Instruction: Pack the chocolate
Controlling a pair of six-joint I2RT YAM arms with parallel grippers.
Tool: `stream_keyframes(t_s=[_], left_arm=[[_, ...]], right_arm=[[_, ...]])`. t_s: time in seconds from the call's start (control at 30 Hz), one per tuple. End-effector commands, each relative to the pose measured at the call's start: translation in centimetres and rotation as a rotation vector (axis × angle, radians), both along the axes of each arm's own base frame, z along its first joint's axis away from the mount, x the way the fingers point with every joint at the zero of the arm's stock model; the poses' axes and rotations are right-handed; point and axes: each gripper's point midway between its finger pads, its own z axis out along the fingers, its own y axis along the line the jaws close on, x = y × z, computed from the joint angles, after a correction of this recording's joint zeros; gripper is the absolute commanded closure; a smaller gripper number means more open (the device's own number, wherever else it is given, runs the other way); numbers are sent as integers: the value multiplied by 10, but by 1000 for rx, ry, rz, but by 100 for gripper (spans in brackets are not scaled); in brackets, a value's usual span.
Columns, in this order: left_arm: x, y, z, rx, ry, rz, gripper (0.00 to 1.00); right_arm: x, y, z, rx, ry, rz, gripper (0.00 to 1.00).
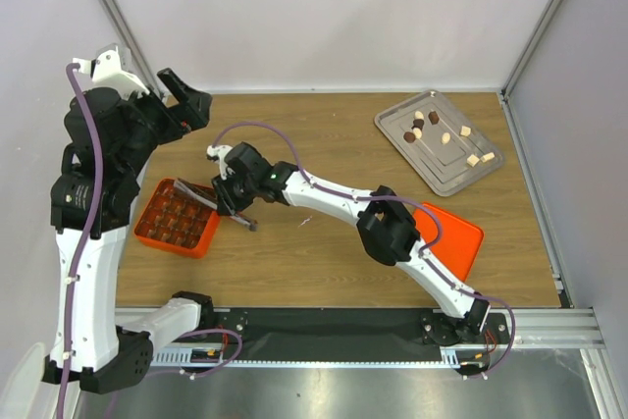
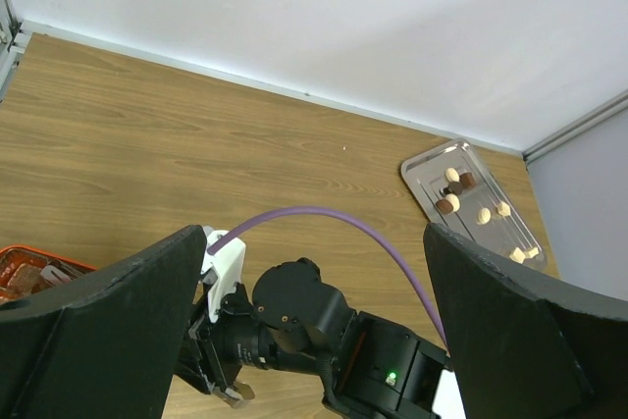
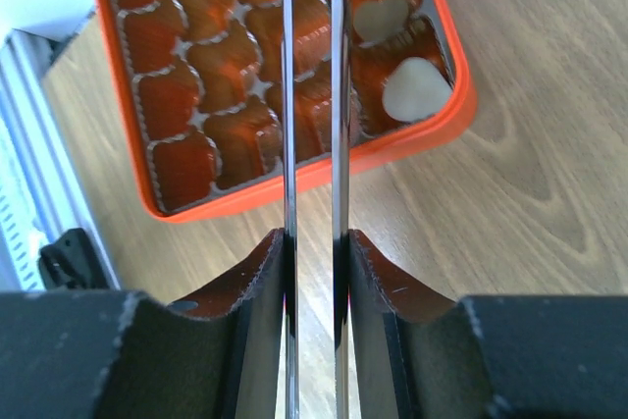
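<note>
Loose chocolate [image 1: 433, 118], dark brown and cream pieces, lies on the metal tray [image 1: 446, 172] at the far right; the left wrist view also shows this chocolate [image 2: 450, 203]. Two cream pieces [image 3: 412, 88] sit in cells at one corner of the orange gridded box [image 1: 150, 233]. My right gripper [image 1: 232, 205] hangs over that box's right edge, shut on thin metal tongs [image 3: 290, 95]. The tong blades run over the box [image 3: 324, 169] with a narrow gap between them, and their tips are over the box's back part. My left gripper [image 1: 186, 103] is raised at the back left, open and empty.
An orange lid [image 1: 459, 238] lies near the front right, partly under the right arm. The right arm's wrist [image 2: 324, 326] is below my left gripper's fingers [image 2: 98, 340]. White walls bound the wooden table at the back and both sides.
</note>
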Motion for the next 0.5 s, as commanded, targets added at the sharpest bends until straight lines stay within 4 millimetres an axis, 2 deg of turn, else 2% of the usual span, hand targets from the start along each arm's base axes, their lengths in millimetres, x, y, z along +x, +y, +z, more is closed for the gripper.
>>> stream_keyframes(t_s=[0.0,0.1,0.23,0.47], left_arm=[[0,4,10,9,-46,11,0],[0,4,8,9,-42,10,0],[1,2,7,8,-41,2,0],[0,1,8,12,-35,-6,0]], right_arm=[[9,8,14,43,-62,-5,67],[9,7,6,26,-59,-8,63],[10,8,8,28,-68,-9,57],[14,11,40,79,-107,-9,56]])
